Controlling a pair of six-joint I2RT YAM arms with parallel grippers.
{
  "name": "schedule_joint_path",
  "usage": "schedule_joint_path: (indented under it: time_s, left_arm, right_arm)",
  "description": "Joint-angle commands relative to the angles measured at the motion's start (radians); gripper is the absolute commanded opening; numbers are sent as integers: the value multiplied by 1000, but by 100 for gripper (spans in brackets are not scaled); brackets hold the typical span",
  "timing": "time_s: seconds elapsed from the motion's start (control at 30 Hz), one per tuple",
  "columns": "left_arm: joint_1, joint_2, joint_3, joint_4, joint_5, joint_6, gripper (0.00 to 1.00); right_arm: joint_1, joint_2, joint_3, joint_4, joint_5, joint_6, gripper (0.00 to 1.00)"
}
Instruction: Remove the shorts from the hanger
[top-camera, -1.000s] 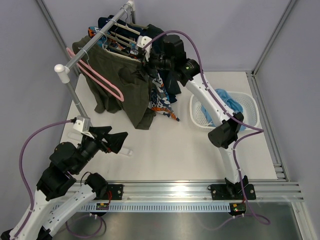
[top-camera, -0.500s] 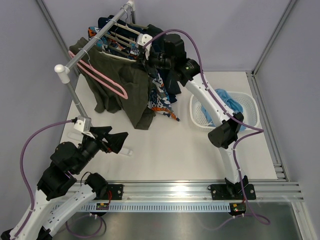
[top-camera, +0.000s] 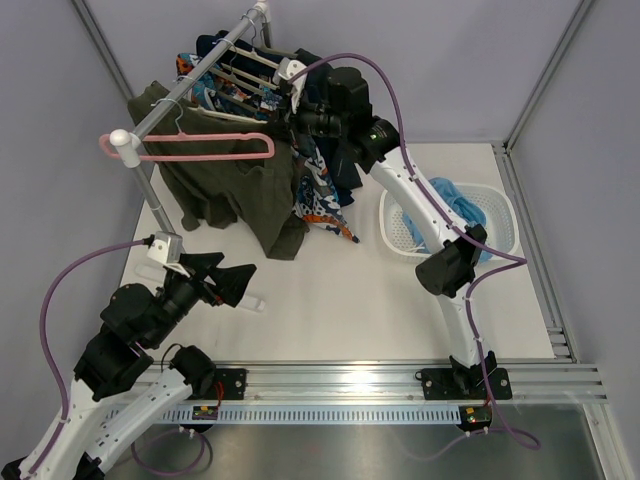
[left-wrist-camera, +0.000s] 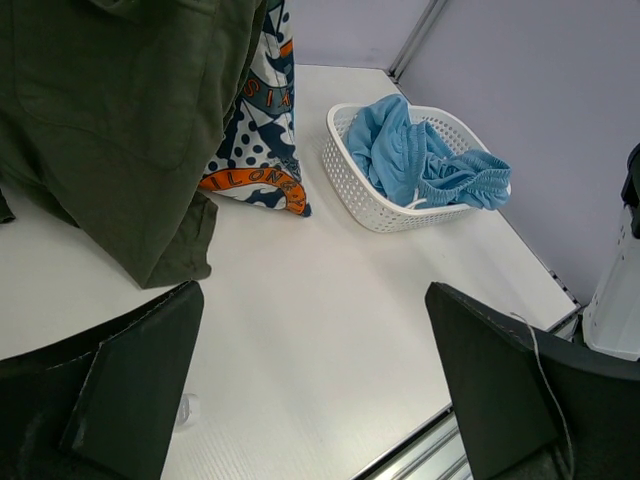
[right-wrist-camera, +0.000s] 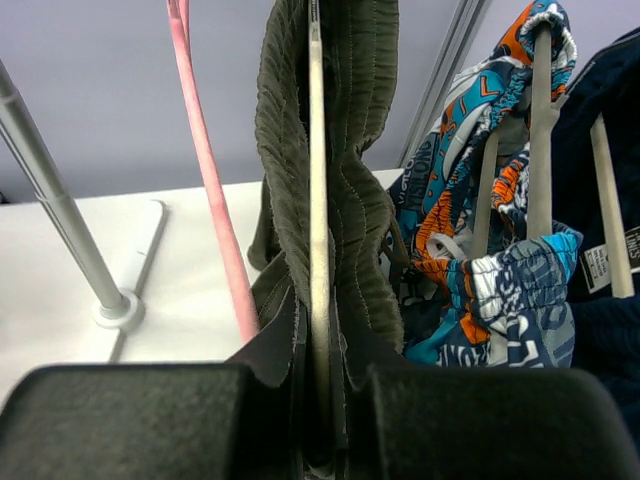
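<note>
White table (top-camera: 330, 300), grey walls (top-camera: 450, 60), clothes rail (top-camera: 185, 88) back left. R gripper (right-wrist-camera: 318, 380) is clenched on the waistband of the olive shorts (top-camera: 250, 195), which hang off the rail just beside a pink hanger (top-camera: 200, 148). A pale hanger bar (right-wrist-camera: 318, 200) sits in the same pinch. L gripper (top-camera: 222, 280) is spread wide, high over the table, holding nothing. Risk: a pull drags bar w/ cloth, so the hanger comes too, or the pink one snags. Count: 1 olive shorts, 1 pink hanger, 1 basket (top-camera: 497, 192) w/ 1 blue cloth (top-camera: 455, 195), 2 grippers.

Olive shorts (top-camera: 240, 195) hang crumpled, waistband bunched, beside the horizontally jutting pink hanger (top-camera: 200, 157).
</note>
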Motion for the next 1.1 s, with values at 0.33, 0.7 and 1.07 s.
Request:
schedule_joint_path:
  time_s: [0.33,0.7,1.07]
  left_arm:
    - [1,-2,38,49,-7,-3,99]
    - [1,12,32,66,5,11,99]
    - [1,27,27,82,15,16,99]
  right_arm:
    - [-13,-129,-41,170,-22,222,0]
    - [-60,-196,-173,223,-118,275,0]
    - [-71,-187,-158,325,-149,387,0]
